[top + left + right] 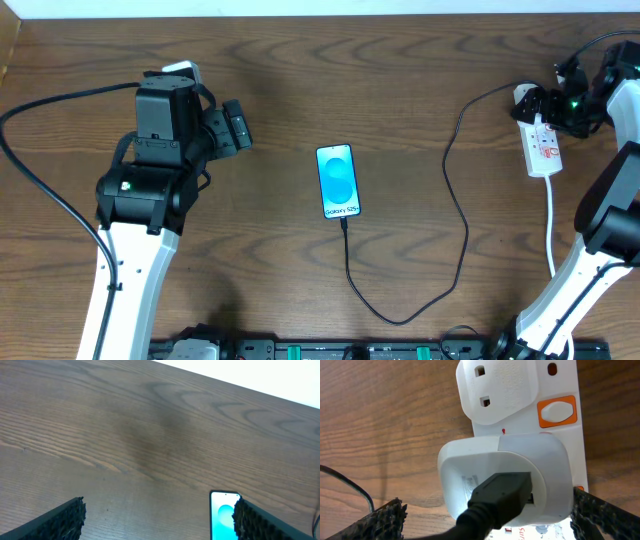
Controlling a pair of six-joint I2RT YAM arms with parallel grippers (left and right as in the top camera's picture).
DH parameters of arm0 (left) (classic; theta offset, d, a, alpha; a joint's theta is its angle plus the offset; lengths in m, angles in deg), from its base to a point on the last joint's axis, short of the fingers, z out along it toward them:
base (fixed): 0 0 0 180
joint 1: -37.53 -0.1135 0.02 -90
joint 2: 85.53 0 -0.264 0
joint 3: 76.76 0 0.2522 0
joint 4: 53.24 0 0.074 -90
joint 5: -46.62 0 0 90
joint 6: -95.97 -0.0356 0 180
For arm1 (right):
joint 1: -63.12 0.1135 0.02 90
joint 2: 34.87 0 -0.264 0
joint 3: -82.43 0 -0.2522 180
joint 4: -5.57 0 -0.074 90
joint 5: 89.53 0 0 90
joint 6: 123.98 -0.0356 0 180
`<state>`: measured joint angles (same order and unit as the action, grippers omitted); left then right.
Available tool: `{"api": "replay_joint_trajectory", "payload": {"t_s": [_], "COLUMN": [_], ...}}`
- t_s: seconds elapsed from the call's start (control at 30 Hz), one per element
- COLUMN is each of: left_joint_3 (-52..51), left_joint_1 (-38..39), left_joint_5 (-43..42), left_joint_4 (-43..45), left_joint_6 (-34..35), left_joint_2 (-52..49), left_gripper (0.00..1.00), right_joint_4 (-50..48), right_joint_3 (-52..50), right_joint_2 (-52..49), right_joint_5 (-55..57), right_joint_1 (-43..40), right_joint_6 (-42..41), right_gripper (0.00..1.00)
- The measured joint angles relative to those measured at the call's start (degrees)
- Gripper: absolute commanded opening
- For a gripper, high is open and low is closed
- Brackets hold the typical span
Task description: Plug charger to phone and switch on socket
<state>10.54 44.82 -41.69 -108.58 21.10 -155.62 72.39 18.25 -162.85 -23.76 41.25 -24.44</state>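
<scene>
The phone (338, 182) lies flat mid-table with its blue screen lit. The charger's black cable (462, 220) runs from the phone's near end in a loop to the white plug head (524, 99). The plug head sits in the socket, a white power strip (544, 150) at the right. In the right wrist view the plug head (540, 465) with its black connector (502, 492) sits below an orange switch (557, 411). My right gripper (560, 103) (487, 520) is open, straddling the plug head. My left gripper (236, 125) (160, 520) is open and empty, left of the phone (223, 515).
The strip's white cord (551, 225) runs toward the near edge beside my right arm. An empty outlet (495, 387) on the strip lies beyond the plug head. Bare wooden table (150, 435) lies ahead of the left gripper.
</scene>
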Motion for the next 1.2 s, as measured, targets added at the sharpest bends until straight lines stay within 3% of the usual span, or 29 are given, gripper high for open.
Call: {"api": "replay_joint_trajectory", "payload": {"t_s": [0.73, 0.97, 1.2], "left_joint_3": [0.0, 0.0, 0.0], "left_joint_1": [0.0, 0.0, 0.0], "left_joint_5": [0.0, 0.0, 0.0], "left_joint_4": [0.0, 0.0, 0.0], "left_joint_6": [0.0, 0.0, 0.0], "left_joint_2": [0.0, 0.0, 0.0], "left_gripper": [0.94, 0.94, 0.93], "right_joint_4": [-0.2, 2.7, 7.6], "right_joint_3": [-0.5, 0.6, 0.5], "right_joint_2": [0.2, 0.2, 5.4], "right_joint_5": [-1.9, -0.2, 9.2], "right_joint_1": [-0.2, 0.0, 0.3], "right_joint_6": [-0.1, -3.7, -10.1], "right_gripper": [0.99, 0.99, 0.99]}}
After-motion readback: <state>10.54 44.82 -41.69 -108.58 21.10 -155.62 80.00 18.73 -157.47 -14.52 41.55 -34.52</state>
